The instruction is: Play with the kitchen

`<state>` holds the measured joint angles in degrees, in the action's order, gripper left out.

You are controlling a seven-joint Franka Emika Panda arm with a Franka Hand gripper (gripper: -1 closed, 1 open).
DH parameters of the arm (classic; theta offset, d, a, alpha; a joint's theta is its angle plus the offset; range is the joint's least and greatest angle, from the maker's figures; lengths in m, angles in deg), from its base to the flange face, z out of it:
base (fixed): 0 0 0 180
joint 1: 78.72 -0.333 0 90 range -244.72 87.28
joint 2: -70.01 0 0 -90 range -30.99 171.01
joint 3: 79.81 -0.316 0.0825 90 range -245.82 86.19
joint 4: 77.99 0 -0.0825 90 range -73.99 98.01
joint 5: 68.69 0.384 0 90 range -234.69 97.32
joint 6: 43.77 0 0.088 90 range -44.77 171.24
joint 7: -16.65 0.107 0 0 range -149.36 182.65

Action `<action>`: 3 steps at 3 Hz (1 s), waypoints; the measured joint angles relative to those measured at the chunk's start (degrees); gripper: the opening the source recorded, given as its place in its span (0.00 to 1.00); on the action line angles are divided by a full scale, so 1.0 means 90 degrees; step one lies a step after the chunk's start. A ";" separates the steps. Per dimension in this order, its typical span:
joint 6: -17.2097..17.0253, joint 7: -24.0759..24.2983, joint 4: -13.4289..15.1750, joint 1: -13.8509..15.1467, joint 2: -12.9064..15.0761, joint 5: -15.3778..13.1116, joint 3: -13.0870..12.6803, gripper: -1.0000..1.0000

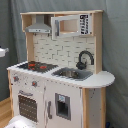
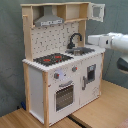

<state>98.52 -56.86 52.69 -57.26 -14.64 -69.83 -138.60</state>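
1. Gripper state cannot be told: in the second exterior view only the white arm shows, reaching in from the second exterior view's right at counter height, its near end close to the sink side of the kitchen, and its tip is not clear enough to read.
2. In the first exterior view a small white part shows at the first exterior view's left edge, apart from the kitchen; what it is cannot be told.
3. The kitchen stands upright on a wooden floor before a grey curtain, seen in both exterior views.
4. Its black faucet arches over the sink, which sits in the white counter beside the black stovetop with red burners.
5. A grey hood hangs above the stovetop, under the light-wood top shelf.
6. An upper cabinet sits next to the hood; in the second exterior view its door stands swung open.
7. Below the stovetop are knobs and the oven door.
8. A white tiled back panel runs behind the counter.
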 joint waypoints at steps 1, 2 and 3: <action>-0.0362 -0.0059 -0.0096 0.0000 -0.0056 -0.0454 0.0498 1.00; -0.0761 -0.0046 -0.0283 0.0000 -0.0062 -0.0925 0.0916 1.00; -0.1156 0.0087 -0.0430 0.0000 -0.0069 -0.1359 0.1202 1.00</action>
<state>88.11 -56.08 48.83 -57.26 -15.26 -82.07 -127.78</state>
